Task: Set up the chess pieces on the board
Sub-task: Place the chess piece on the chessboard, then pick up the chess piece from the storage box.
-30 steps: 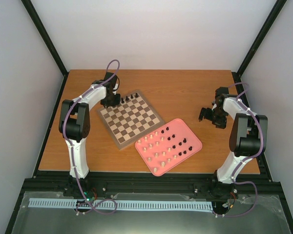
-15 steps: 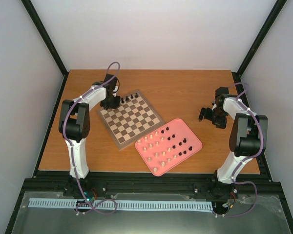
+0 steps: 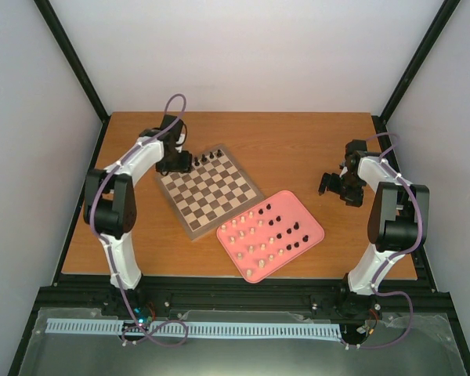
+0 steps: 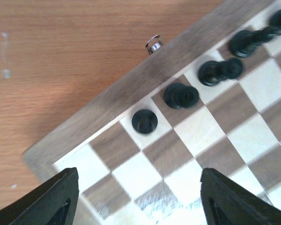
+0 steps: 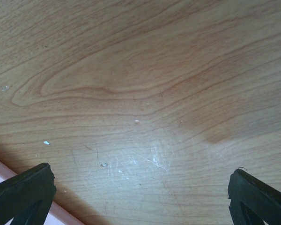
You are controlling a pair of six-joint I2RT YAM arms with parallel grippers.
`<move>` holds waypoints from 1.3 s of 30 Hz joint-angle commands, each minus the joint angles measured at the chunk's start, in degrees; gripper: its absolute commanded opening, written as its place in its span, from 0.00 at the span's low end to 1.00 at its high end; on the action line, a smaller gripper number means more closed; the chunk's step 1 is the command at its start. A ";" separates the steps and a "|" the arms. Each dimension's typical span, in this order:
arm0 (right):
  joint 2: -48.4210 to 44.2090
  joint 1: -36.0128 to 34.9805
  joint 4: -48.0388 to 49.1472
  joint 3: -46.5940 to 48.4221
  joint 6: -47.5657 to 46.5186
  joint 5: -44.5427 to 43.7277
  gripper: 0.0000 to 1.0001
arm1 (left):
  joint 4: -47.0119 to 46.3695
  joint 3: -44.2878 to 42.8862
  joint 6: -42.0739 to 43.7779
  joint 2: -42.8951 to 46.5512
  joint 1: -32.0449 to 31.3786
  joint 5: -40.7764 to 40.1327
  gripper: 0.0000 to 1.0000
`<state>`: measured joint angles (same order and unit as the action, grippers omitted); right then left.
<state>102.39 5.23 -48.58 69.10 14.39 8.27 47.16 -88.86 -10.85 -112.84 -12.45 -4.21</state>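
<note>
The chess pieces (image 4: pixel 181 95) sit in two places. A short row of dark ones stands on the squares along the far edge of the board (image 3: pixel 210 190). The rest, dark and cream, are spread over the pink tray (image 3: pixel 254 276). On the tray the cream ones lie mostly toward its near-left side and the dark ones toward its far-right side.

The board lies flat on the bench (image 3: pixel 298 149), left of centre and turned at an angle. The tray lies just beside its near-right edge; whether the two touch cannot be told.

The left end effector (image 3: pixel 175 164) hangs over the board's far-left corner with its fingers spread wide and nothing between them. In the left wrist view its two dark fingertips (image 4: pixel 61 197) frame bare squares. The nearest dark piece stands upright on a light square just beyond them, apart from both. The other dark pieces run away from it in a line along the border. A small metal clasp (image 4: pixel 153 43) sticks out from the board's outer edge.

The right end effector (image 3: pixel 327 184) is well apart from the board, on the right side of the bench beyond the tray. It is also spread wide and holds nothing. The right wrist view shows only wood grain below it and a strip of the tray at the lower left.
</note>
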 commanded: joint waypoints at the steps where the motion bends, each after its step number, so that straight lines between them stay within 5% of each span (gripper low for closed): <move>1: -0.10 0.33 0.06 0.22 -0.42 -0.17 1.00 | 3.73 0.46 -0.39 9.82 -0.15 0.75 0.76; 6: -0.29 0.37 -0.01 0.46 -0.20 -0.36 1.00 | 5.66 1.23 1.50 18.11 -10.64 -3.79 0.83; 9: 0.16 0.37 -0.20 0.87 -0.17 -0.58 1.00 | 5.91 -0.67 1.00 18.65 -17.69 0.10 0.82; 19: 0.28 0.27 -0.40 2.07 0.09 -0.30 1.00 | 2.88 -11.95 6.15 3.99 -37.65 6.81 0.74; 27: -0.29 0.30 -0.44 2.04 0.02 -0.16 1.00 | 7.80 -27.20 9.36 -10.20 -44.49 13.61 0.73; 39: -0.09 0.27 -0.14 1.99 -0.07 0.11 1.00 | 9.33 -33.47 10.22 -20.81 -47.41 18.05 0.73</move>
<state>102.39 5.23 -48.62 70.00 14.44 8.23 54.94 -117.69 -1.67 -130.13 -59.61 12.69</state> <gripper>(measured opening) 1.000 0.732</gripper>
